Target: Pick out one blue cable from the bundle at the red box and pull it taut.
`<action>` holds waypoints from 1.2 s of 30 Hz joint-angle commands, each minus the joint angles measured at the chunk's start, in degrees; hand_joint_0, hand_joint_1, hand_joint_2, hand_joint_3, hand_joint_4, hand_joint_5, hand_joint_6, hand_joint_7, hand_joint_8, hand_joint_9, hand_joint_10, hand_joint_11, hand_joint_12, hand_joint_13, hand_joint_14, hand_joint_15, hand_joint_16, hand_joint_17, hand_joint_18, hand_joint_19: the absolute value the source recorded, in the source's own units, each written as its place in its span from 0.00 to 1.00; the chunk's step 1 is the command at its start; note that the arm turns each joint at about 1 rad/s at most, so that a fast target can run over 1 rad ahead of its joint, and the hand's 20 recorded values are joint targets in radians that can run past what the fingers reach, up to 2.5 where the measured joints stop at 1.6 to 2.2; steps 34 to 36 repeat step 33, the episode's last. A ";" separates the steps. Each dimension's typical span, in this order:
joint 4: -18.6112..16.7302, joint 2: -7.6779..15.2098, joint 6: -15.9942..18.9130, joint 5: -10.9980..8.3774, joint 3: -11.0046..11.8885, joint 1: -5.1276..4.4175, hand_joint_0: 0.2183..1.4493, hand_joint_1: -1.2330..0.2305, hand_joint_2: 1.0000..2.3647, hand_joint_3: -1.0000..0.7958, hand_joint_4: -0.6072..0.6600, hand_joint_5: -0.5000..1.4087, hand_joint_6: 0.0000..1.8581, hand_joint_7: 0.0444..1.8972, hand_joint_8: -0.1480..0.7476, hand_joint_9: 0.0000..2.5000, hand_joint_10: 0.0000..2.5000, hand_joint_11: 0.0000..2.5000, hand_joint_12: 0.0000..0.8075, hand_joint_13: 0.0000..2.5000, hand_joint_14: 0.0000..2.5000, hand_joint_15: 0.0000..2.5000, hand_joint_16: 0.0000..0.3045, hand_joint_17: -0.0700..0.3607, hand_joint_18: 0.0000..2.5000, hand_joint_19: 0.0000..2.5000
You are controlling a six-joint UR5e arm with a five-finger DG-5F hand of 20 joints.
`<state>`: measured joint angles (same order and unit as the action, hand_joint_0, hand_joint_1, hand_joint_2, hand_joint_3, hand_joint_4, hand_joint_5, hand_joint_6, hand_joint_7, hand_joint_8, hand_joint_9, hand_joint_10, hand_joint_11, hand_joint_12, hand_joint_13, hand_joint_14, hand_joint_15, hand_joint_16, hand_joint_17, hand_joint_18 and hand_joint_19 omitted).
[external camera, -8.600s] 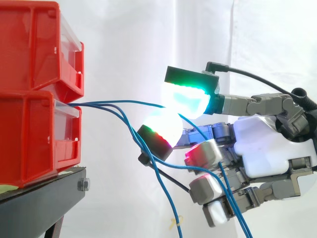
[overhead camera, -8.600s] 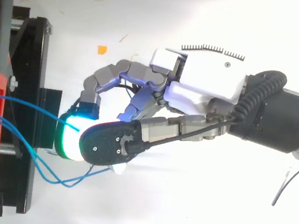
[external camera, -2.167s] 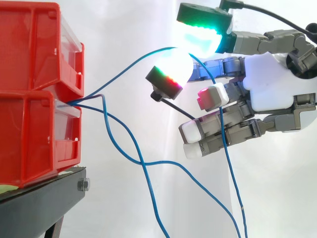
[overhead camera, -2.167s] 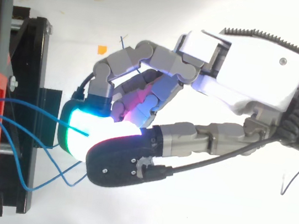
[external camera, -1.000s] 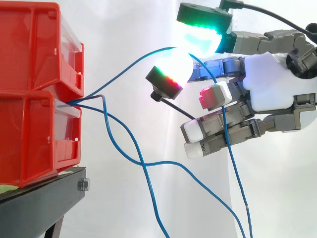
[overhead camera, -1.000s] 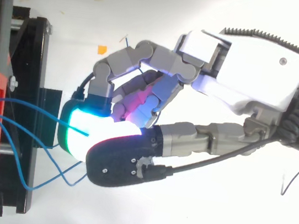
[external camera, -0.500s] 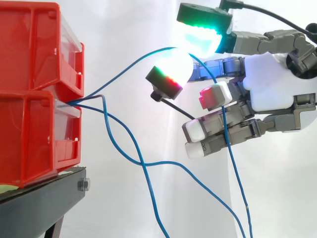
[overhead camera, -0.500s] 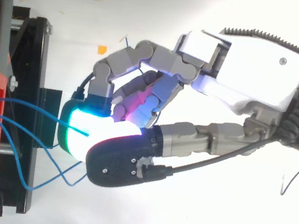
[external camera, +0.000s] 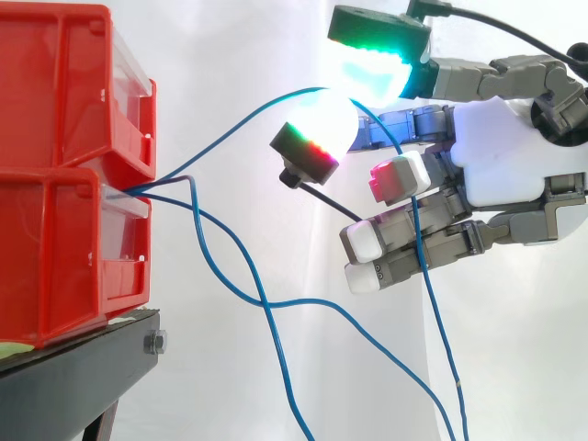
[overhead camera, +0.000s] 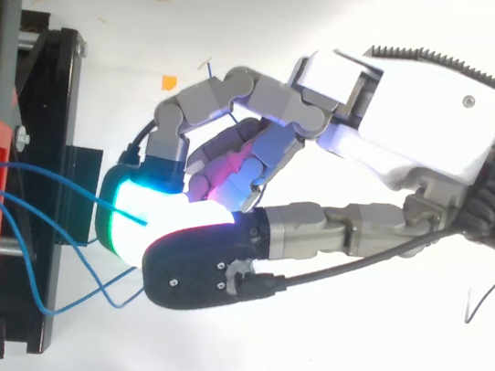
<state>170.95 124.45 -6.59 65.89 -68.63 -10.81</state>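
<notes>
slack blue cables (external camera: 265, 302) crossing gap between red bins (external camera: 64, 239) and hand (external camera: 501, 175), clear above

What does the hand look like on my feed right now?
The hand has a glossy white palm shell and grey segmented metal fingers. Its thick pads glow: one cyan-white with a green rim under a black cap, one white edged red and green, a smaller one magenta. From above, its white back cover has a ribbed edge.

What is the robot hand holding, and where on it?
One blue cable, pinched between the hand's glowing fingertips, partway along, away from the red box.
</notes>
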 commanded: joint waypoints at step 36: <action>0.00 0.00 0.00 0.03 -0.01 0.00 0.35 0.32 0.01 0.53 0.30 0.19 0.51 0.51 0.43 0.52 0.01 0.33 0.39 0.36 0.01 0.23 0.14 0.39 0.25 0.22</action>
